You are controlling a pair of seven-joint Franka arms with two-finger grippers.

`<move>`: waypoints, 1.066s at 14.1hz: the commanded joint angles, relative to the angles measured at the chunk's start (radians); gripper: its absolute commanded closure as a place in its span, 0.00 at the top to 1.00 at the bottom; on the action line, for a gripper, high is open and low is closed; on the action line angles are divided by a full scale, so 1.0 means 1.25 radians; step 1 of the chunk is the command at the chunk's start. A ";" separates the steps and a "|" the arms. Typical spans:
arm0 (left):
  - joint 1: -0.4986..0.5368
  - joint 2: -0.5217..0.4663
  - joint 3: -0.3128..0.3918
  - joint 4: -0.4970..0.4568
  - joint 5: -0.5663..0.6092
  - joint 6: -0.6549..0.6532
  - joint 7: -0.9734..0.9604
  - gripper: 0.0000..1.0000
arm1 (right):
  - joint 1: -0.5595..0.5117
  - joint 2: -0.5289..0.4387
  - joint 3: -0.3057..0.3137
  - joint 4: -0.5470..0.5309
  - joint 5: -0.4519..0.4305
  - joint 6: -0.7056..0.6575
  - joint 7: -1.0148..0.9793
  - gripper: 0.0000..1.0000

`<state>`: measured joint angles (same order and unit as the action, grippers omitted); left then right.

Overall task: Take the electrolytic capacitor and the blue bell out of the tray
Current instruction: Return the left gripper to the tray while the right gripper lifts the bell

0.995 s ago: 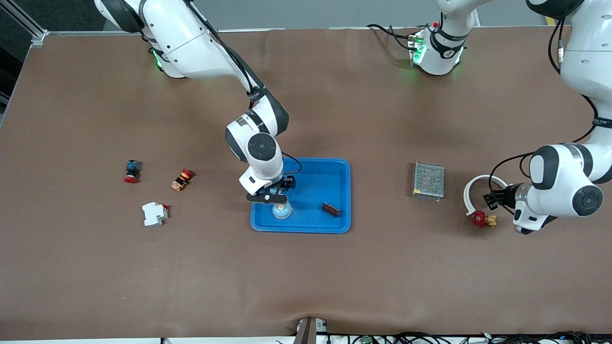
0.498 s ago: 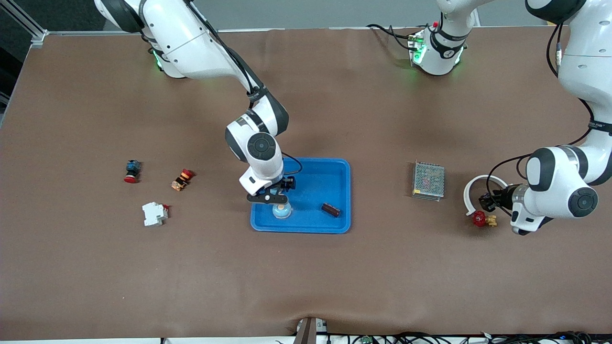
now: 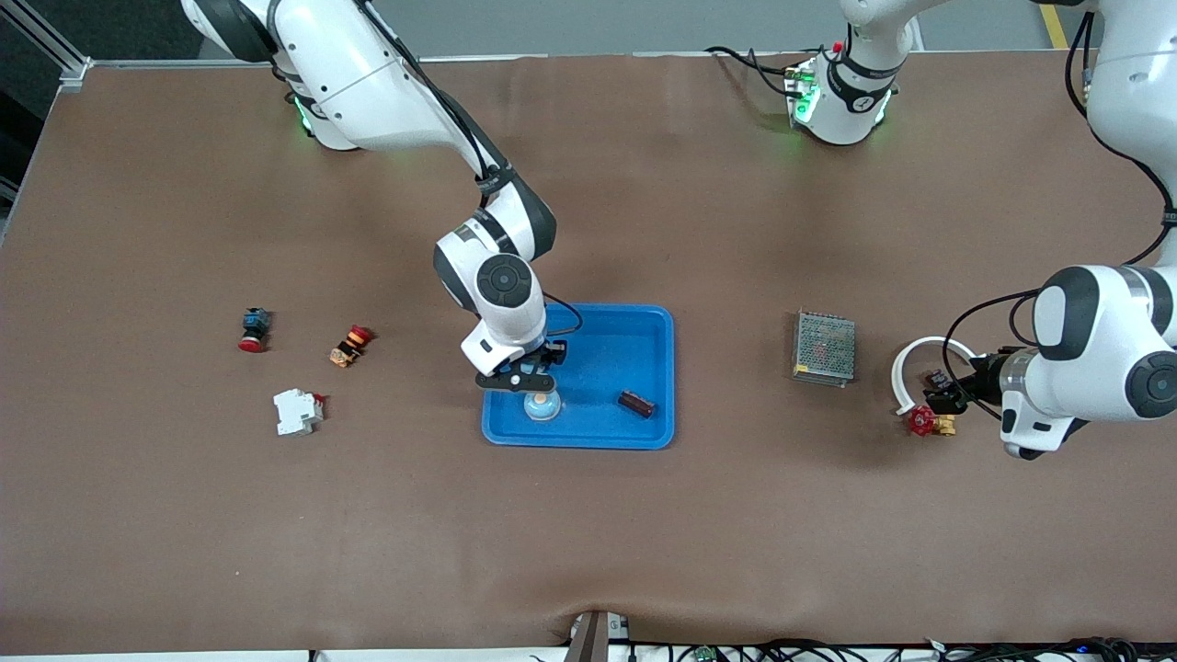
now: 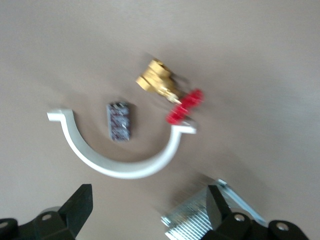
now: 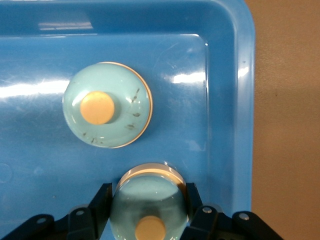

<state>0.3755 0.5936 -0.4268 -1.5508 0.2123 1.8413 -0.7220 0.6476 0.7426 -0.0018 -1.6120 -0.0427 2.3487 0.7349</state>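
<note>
Your right gripper [image 3: 518,377] hangs over the blue tray [image 3: 644,322] in the middle of the front view. Its fingers [image 5: 102,200] look pressed against both sides of a pale bell [image 5: 150,200], which the frame edge cuts off. The hand hides that bell from the front camera. A second bell [image 3: 542,405] lies just beside it, close to the tray's wall. The capacitor [image 3: 635,403] lies in the same tray, toward the left arm's end.

Your left gripper [image 4: 147,217] is spread and empty over the white half-ring [image 4: 120,167], with a dark chip [image 4: 119,121], a red-handled valve [image 4: 167,92] and a mesh box [image 3: 824,347] crowded near. Bare table fills the lower frame. The breaker [image 3: 297,411] carries print too small to read.
</note>
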 commanded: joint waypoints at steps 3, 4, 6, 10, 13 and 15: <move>-0.123 0.005 -0.021 0.063 -0.008 -0.032 -0.218 1.00 | -0.003 0.005 0.005 0.011 -0.010 0.000 -0.004 0.40; -0.147 0.009 -0.021 0.070 -0.018 -0.032 -0.248 1.00 | -0.003 0.000 0.005 0.011 -0.009 -0.003 -0.004 0.40; -0.192 0.017 -0.021 0.091 -0.036 -0.026 -0.293 1.00 | 0.002 -0.021 0.011 0.011 -0.009 -0.026 -0.009 0.40; -0.278 0.050 -0.019 0.129 -0.061 0.019 -0.411 1.00 | -0.008 -0.102 0.035 0.016 -0.008 -0.120 -0.020 0.40; -0.322 0.074 -0.019 0.130 -0.061 0.122 -0.519 1.00 | -0.049 -0.172 0.036 0.015 -0.006 -0.212 -0.146 0.40; -0.358 0.091 -0.017 0.132 -0.061 0.177 -0.576 1.00 | -0.090 -0.204 0.036 0.015 0.008 -0.247 -0.262 0.40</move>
<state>-0.0378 0.6776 -0.4549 -1.4192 0.1501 2.0210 -1.3841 0.5993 0.5428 0.0266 -1.5658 -0.0420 2.0714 0.5292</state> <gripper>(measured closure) 0.000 0.357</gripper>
